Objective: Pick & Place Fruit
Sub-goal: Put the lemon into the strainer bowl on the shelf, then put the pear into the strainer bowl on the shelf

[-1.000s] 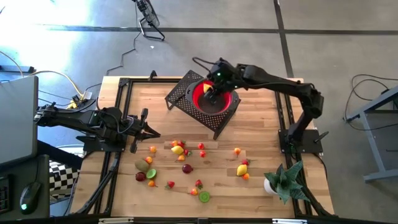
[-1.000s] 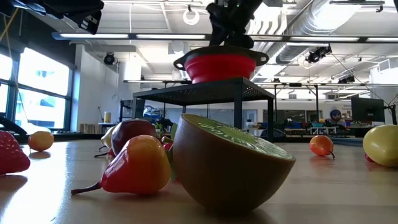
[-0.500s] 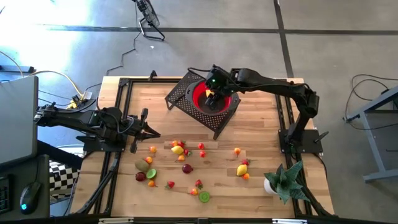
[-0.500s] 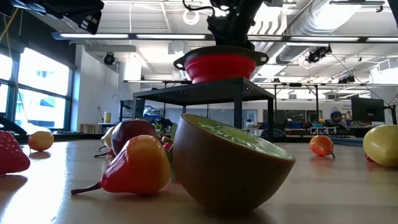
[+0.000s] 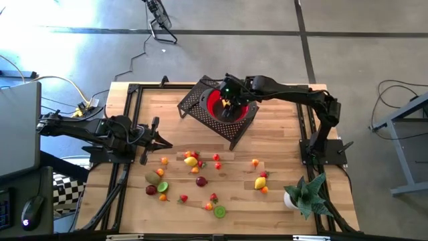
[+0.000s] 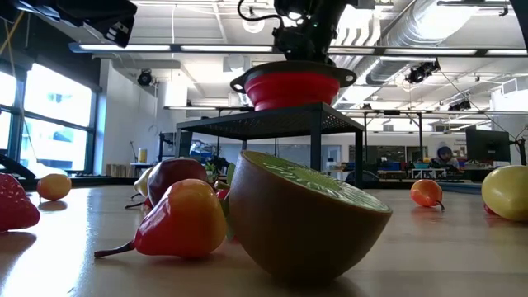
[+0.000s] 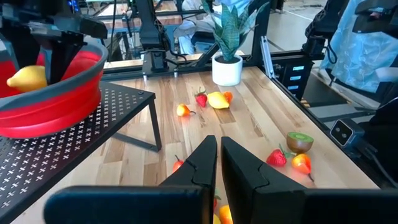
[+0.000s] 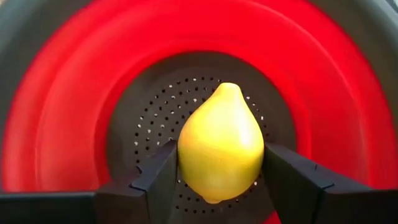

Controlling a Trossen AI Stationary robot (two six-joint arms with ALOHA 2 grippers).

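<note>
On the table's left edge our left gripper [image 5: 162,143] waits, fingers pressed together on nothing. Scattered fruit [image 5: 192,161] lies across the table's near half, small and glossy: yellow, orange, red, green. Lowered, our right gripper [image 8: 217,171] hangs inside the red bowl [image 5: 215,99] on the black stand [image 5: 194,102] near the far edge, its fingers flanking a lemon [image 8: 220,142], smooth, plump, bright yellow. We judge that a release from this height could bounce it out.
</note>
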